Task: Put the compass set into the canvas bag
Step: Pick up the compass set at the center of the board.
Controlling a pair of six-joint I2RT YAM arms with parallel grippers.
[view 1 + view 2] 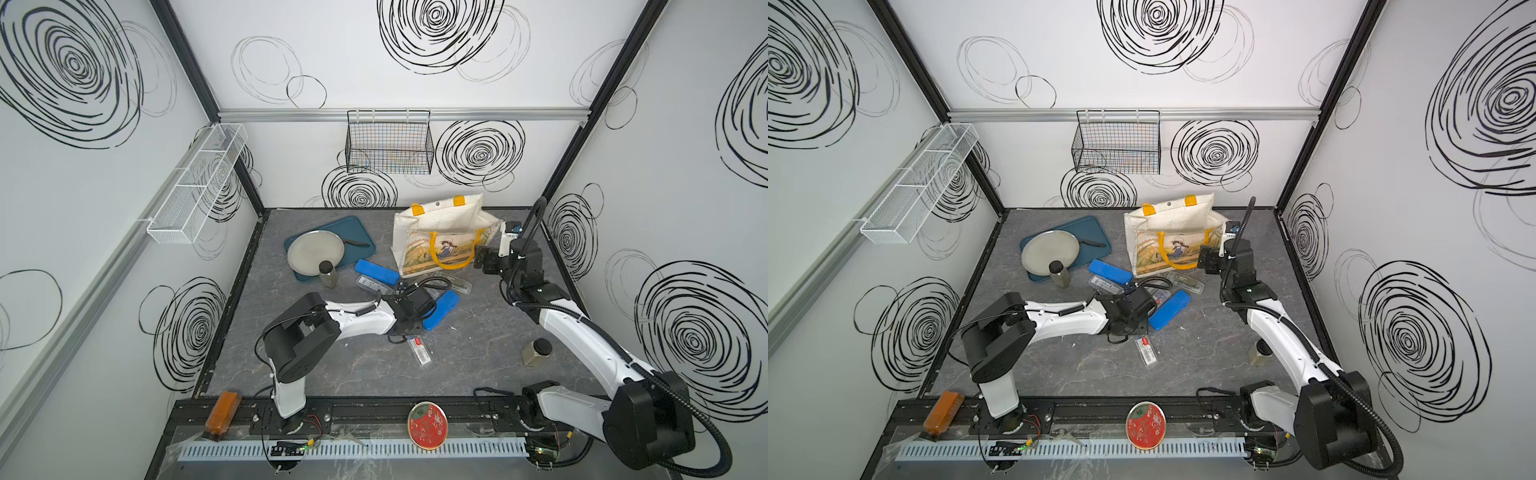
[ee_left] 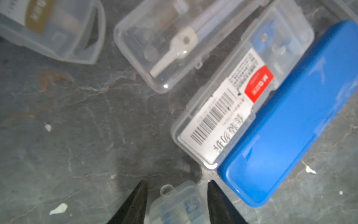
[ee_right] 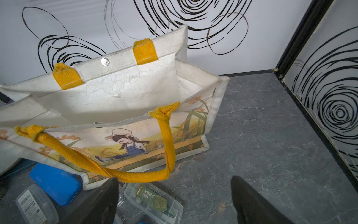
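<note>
Left gripper [image 2: 175,184] fingers set close about clear compass set case [image 2: 174,208], contact indeterminable, right gripper [image 3: 173,177] fingers spread, held at 3 o'clock of canvas bag [image 1: 446,220].

Tray [image 1: 357,226] is parked left of the canvas bag [image 1: 446,216], with the plate [image 1: 316,251] laid on it; compass cases [image 1: 455,281] are scattered just in front of the bag, and a jar [image 1: 536,352] is left further front-right.

The canvas bag [image 1: 444,237] stands open-mouthed by the desk's [image 1: 332,374] back edge. Plastic cases [image 1: 370,284] crowd the middle before it; the front stretch lies open except a jar [image 1: 536,352] near the right edge.
</note>
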